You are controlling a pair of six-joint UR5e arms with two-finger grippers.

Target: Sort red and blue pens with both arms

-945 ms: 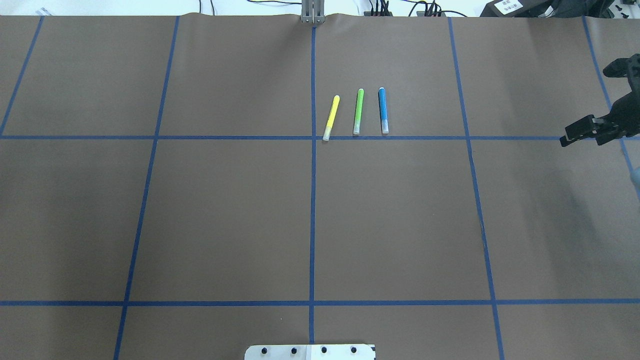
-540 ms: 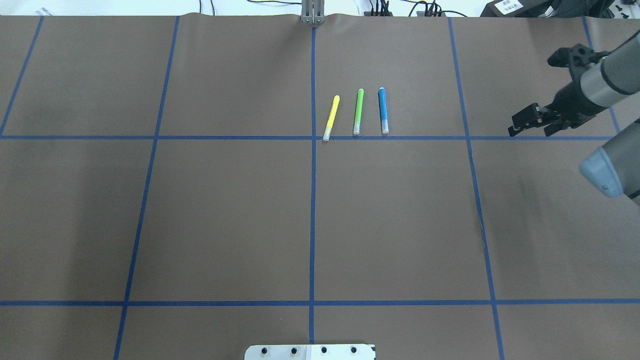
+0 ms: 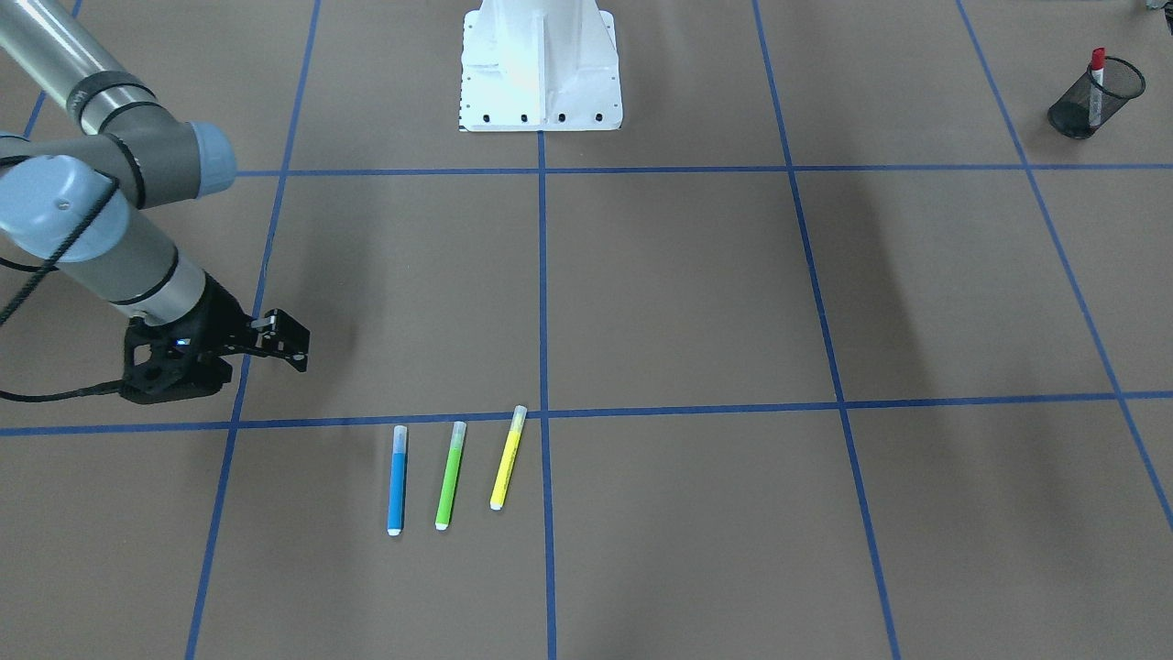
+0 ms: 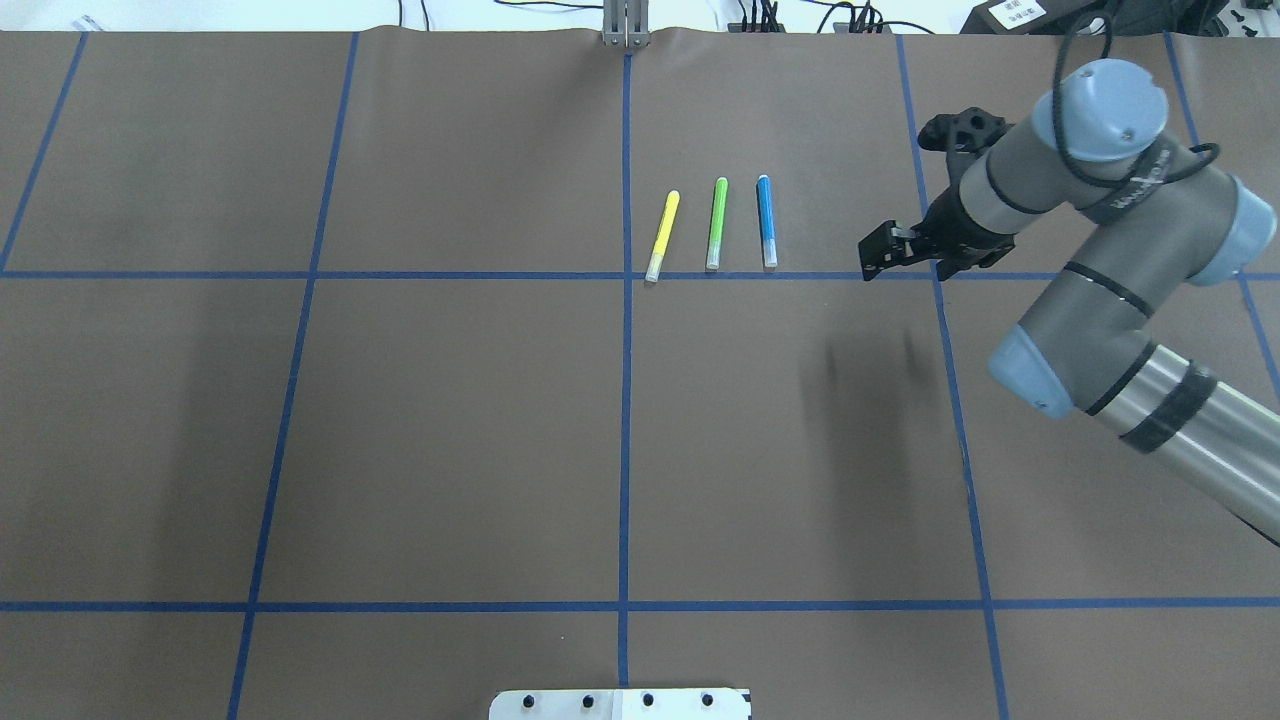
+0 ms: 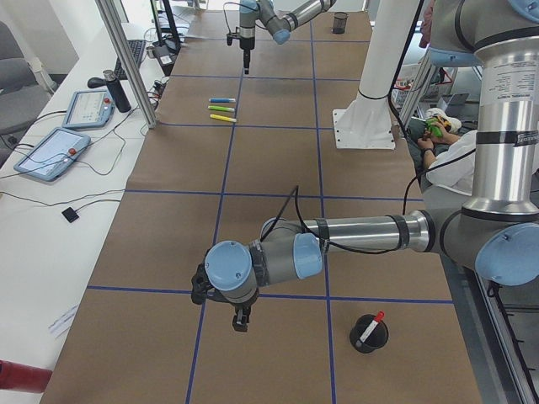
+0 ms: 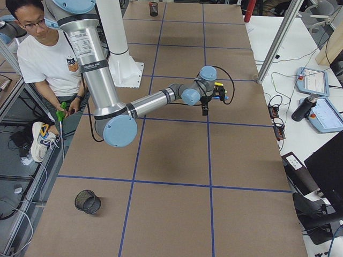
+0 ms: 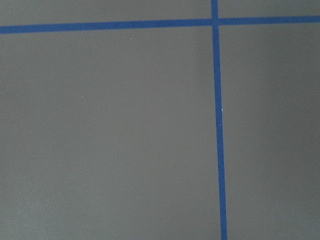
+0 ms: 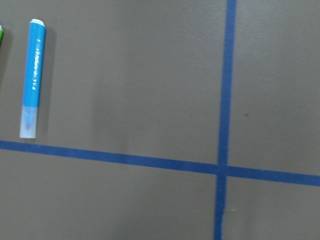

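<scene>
brown paper ruled with blue tape covers the table. in the overhead view the right gripper has swept in from the 3 o'clock edge. under a second ago only its tip showed there. half a second ago it was still well outside the tape line. now it hangs at that line, at 3 o'clock of the blue pen, near it but not over it.

none of the pens has shifted. the blue pen lies flat with its clear cap at the 6 o'clock end. the green pen is just at its 9 o'clock and the yellow pen lies beyond that. the right wrist camera has the blue pen at 10 o'clock of its frame, so the approach looks unfinished. the gripper's fingers are wide apart.

the red pen stands in the mesh cup at the table's left end. that half of the sort looks done, and the blue pen is what remains. the left gripper hangs near that cup, seen only from the side, so i cannot judge its fingers.
</scene>
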